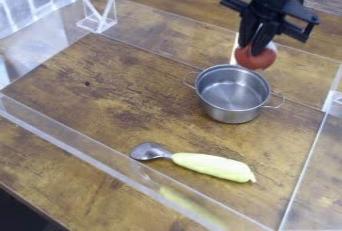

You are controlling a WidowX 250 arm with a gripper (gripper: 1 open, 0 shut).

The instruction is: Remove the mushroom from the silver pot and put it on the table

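The mushroom [255, 57], with its reddish-brown cap, hangs in the air just above and behind the far right rim of the silver pot [233, 92]. My gripper [255, 51] reaches down from the top of the view and is shut on the mushroom; its black fingers cover the stem. The pot stands on the table [107, 85], right of centre, and its shiny inside holds nothing.
A spoon with a yellow handle [198, 162] lies near the front edge. Clear acrylic walls [80, 125] ring the tabletop. A small clear stand [96, 15] sits at the back left.
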